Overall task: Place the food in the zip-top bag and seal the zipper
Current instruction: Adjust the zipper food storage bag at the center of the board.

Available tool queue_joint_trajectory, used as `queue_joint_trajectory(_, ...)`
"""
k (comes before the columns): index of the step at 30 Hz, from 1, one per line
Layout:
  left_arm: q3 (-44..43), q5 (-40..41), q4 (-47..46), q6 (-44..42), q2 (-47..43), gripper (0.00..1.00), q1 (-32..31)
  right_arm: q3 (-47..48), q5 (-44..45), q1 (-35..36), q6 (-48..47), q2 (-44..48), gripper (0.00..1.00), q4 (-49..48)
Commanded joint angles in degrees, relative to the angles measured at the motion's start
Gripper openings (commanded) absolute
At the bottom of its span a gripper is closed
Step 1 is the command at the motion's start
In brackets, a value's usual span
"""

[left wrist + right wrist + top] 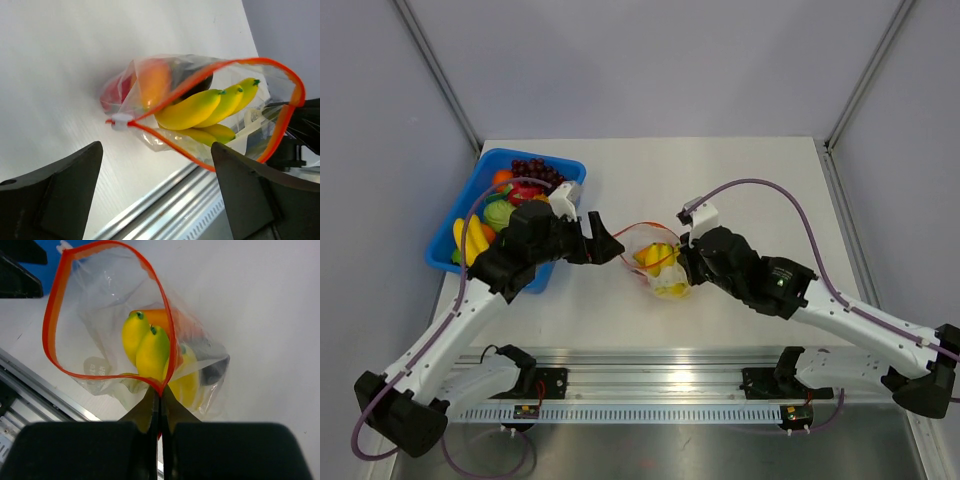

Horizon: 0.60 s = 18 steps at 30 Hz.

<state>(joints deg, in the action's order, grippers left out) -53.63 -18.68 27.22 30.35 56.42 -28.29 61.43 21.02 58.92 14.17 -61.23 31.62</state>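
While the mouth of the small, clear, crinkly zip-top bag [115, 285] is being presented as a wide loop, the thin red-orange zipper strip [55, 315] is being pinched at its near end by the right gripper [160, 396], whose jaws are being pressed fully together on the plastic. This end is probably being anchored so that the bag is not dragged along when the seal is run. Just ahead of that gripper, inside the bag, the small glossy toy fruits are being contained: the yellow toy bananas [150, 347] are lying directly beyond the fingertips, with an orange piece [160, 317] behind them. A red piece [116, 92] is also being shown deeper in the bag by the left wrist view. The left gripper [156, 150] is being held wide open with nothing between its fingers [60, 190], and the bag is lying just in front of it, apart from both fingers. The small white slider [121, 121] on the strip is sitting ahead of this gripper, nearer the finger at the left of its view, so the open jaws are judged to be being lined up for a grasp there. Filling is judged to be finished and sealing not yet done. Behind the left gripper, the blue plastic tray [448, 225] of other toy produce is being passed over on the white table [750, 180]
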Motion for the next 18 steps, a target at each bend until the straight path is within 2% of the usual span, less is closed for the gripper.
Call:
queue_joint_trajectory(1, 3.16, 3.46, -5.41, -8.8, -5.61, 0.9, 0.26, -0.87, -5.1, -0.55, -2.66, 0.85, 0.0, -0.94)
queue_joint_trajectory(2, 4.22, 4.34, -6.38, -11.08, -7.45, 0.88, 0.26, -1.66, -5.28, -0.73, -2.49, 0.94, 0.01, -1.12)
queue_joint_trajectory(3, 5.45, 3.57, -7.96, -12.32, -8.34, 0.82, 0.17, -1.92, -5.54, -0.82, -2.22, 1.11, 0.01, -1.12)
queue_joint_trajectory(6, 12.39, -0.73, -18.31, -19.87, -13.52, 0.77, 0.17, -2.54, -6.07, -0.91, -1.7, 1.46, 0.0, -1.21)
queue_joint_trajectory(9, 20.47, 0.12, -24.3, -27.69, -21.93, 0.77, 0.17, -2.72, -6.25, -1.17, -1.61, 2.25, 0.0, -0.85)
queue_joint_trajectory(12, 25.76, 1.18, -30.72, -35.51, -26.61, 0.8, 0.26, -3.16, -6.34, -1.35, -1.87, 2.96, 0.0, -0.33)
queue_joint_trajectory(14, 25.77, -1.35, -29.78, -40.95, -25.58, 0.79, 0.26, -3.59, -6.51, -1.43, -2.04, 3.22, 0.0, -0.24)
queue_joint_trajectory(18, 24.09, -6.8, -30.55, -44.67, -19.08, 0.79, 0.17, -4.21, -6.43, -1.7, -1.96, 3.4, 0.0, -0.5)
